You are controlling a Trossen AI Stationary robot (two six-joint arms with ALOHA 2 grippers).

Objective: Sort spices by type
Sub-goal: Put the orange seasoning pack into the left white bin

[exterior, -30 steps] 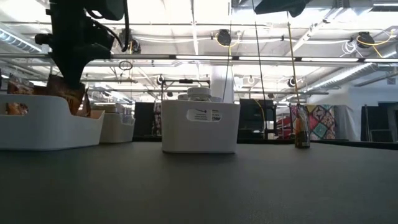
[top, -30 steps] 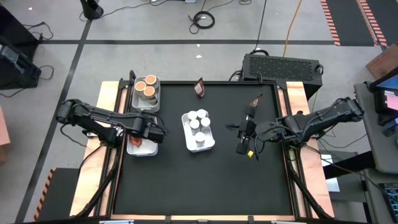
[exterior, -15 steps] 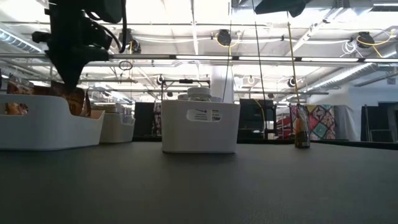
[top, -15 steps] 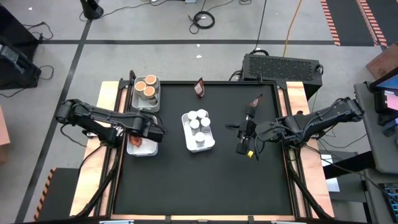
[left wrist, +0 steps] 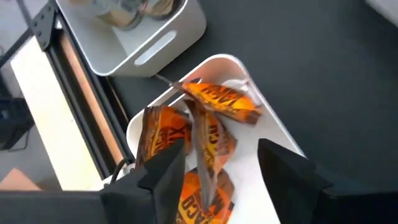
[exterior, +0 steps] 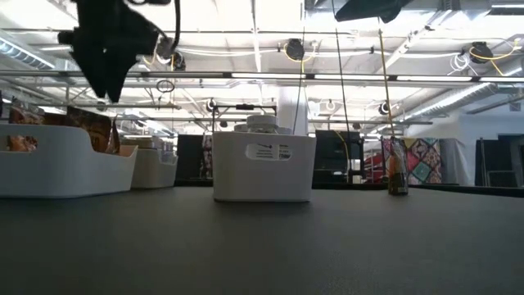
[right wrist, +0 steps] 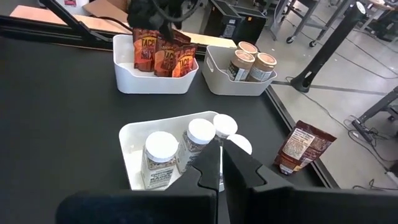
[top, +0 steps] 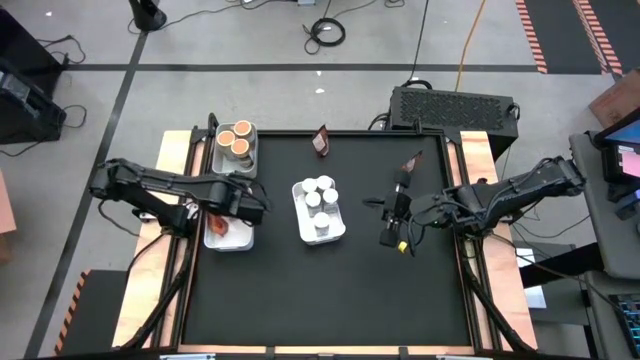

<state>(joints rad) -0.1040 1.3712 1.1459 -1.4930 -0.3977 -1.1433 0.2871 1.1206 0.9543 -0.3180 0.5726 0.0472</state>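
Now the reddish-brown crinkly packets (left wrist: 208,134) with orange print lie together in a white rectangular tray (top: 228,234) at the left edge of the black surface (top: 330,290); several of them lean on each other, and none is held. Just above this tray hangs the left tool (left wrist: 217,165), with its two dark fingers (left wrist: 163,171) spread apart and nothing between them. In the low view the left tool (exterior: 108,70) is clearly above the tops of the packets (exterior: 92,129) and does not touch them.

Behind that tray stands a second white tray (top: 235,150), and in it are three round tubs with yellow-orange tops (top: 237,138). In the middle of the surface a third white tray (top: 320,212) holds the little jars with white caps (top: 318,195); I count about five or six caps.

One more reddish-brown packet (top: 320,141) stands alone near the far edge of the surface, well apart from the trays. In the right wrist view it (right wrist: 303,147) is upright beside the tray of jars.

At the right side of the surface, the right tool (top: 392,212) is high above it, its fingers pressed together and empty; it points toward the jar tray.
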